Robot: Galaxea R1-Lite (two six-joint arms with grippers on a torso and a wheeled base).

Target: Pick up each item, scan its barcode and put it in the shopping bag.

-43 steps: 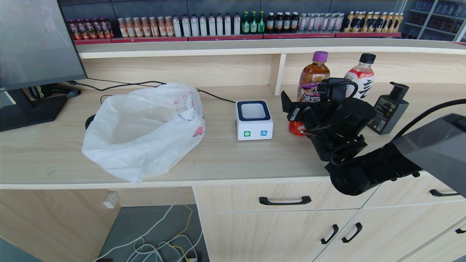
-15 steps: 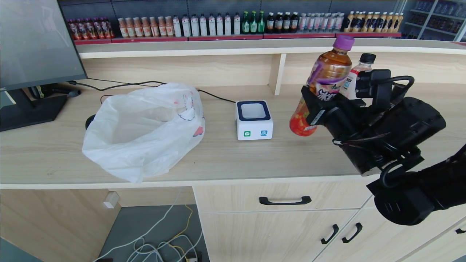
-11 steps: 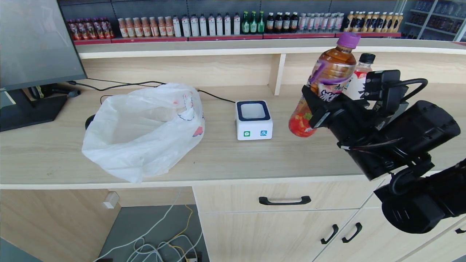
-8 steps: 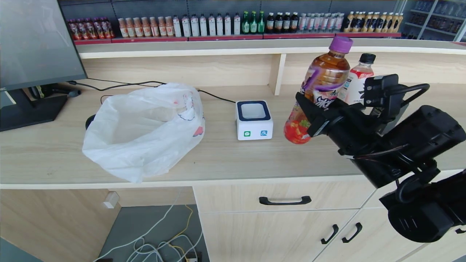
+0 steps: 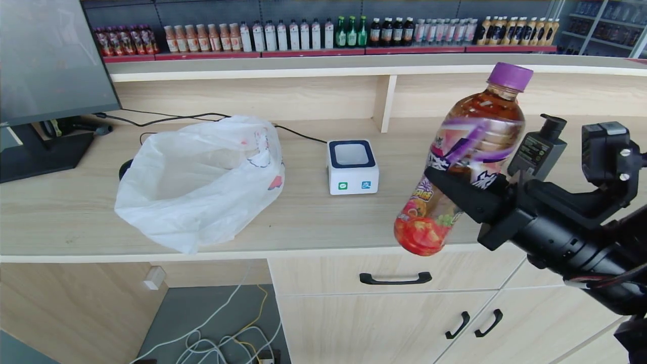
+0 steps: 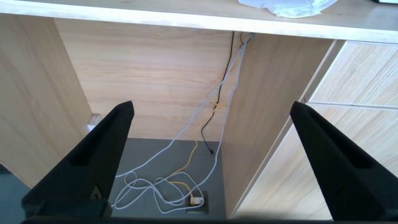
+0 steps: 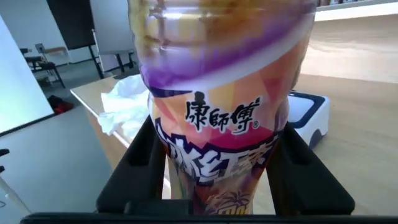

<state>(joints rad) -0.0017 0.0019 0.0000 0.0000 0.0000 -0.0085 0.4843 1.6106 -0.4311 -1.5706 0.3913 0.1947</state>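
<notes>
Right gripper (image 5: 472, 189) is clamped on the bottle (image 5: 470, 146), one black finger on each side of the label at about mid-height; in the right wrist view the two fingers (image 7: 146, 155) press against the bottle (image 7: 224, 93) from both sides. The bottle hangs off the counter (image 5: 313, 212), tilted, with its purple cap up and toward the robot's right and its red base down and toward the left. In the head view the base shows against the counter's front edge.

The scanner (image 5: 352, 166) sits on the counter to the left of the bottle and farther back, well apart from it, with its window facing up. The bag (image 5: 202, 177) lies farther left again, beyond the scanner, slumped on the counter with its mouth open upward. A dark pump bottle (image 5: 538, 151) stands just behind the gripper, partly hidden by it.

Left gripper (image 6: 211, 162) is spread wide with nothing between its fingers. It is in front of the counter, facing the wooden cabinet side and loose cables (image 6: 186, 186) on the floor.
</notes>
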